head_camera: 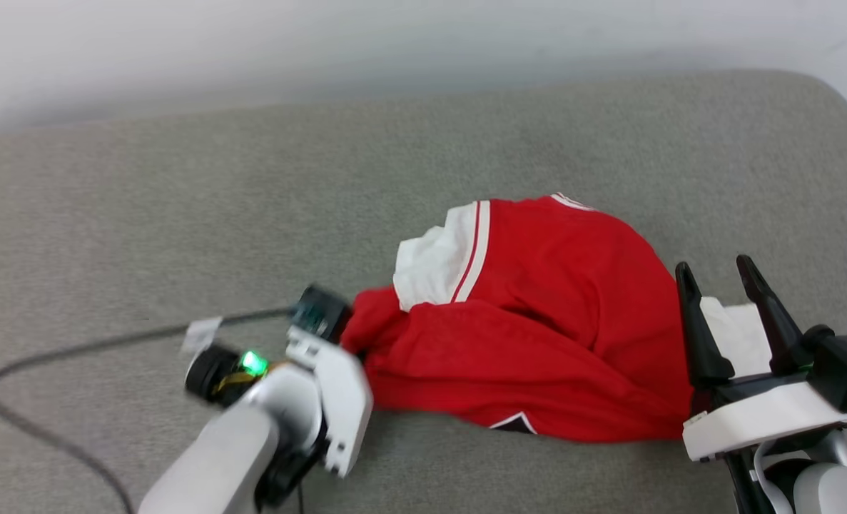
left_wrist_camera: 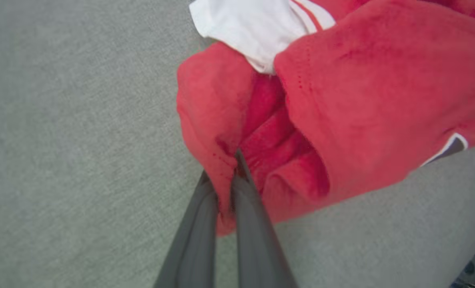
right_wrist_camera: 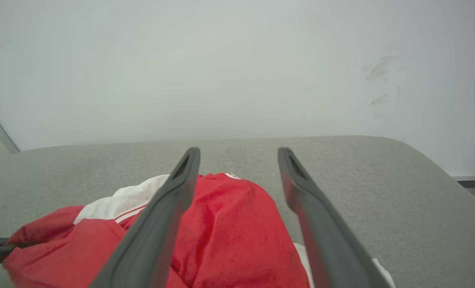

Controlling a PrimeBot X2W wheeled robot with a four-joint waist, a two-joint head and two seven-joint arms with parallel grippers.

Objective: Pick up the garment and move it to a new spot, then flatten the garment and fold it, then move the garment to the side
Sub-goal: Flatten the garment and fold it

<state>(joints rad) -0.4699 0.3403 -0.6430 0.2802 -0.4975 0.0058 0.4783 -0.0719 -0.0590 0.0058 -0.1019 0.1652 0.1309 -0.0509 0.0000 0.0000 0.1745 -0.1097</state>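
Observation:
The garment (head_camera: 537,321) lies crumpled in a heap on the grey padded surface, bright red with a white striped trim panel (head_camera: 437,264) on top and a black, white-edged patch at its near hem. My left gripper (head_camera: 348,335) is at the heap's left end. In the left wrist view its fingers (left_wrist_camera: 237,160) are shut on a fold of the red garment (left_wrist_camera: 361,100). My right gripper (head_camera: 713,268) stands open at the heap's right end, its fingers upright and apart. In the right wrist view the garment (right_wrist_camera: 229,232) lies below and between the open right gripper (right_wrist_camera: 238,152).
The grey padded surface (head_camera: 252,200) stretches left and back to a white wall (head_camera: 394,43); its far right corner is rounded. A black cable (head_camera: 73,350) with a white tag trails left from my left wrist.

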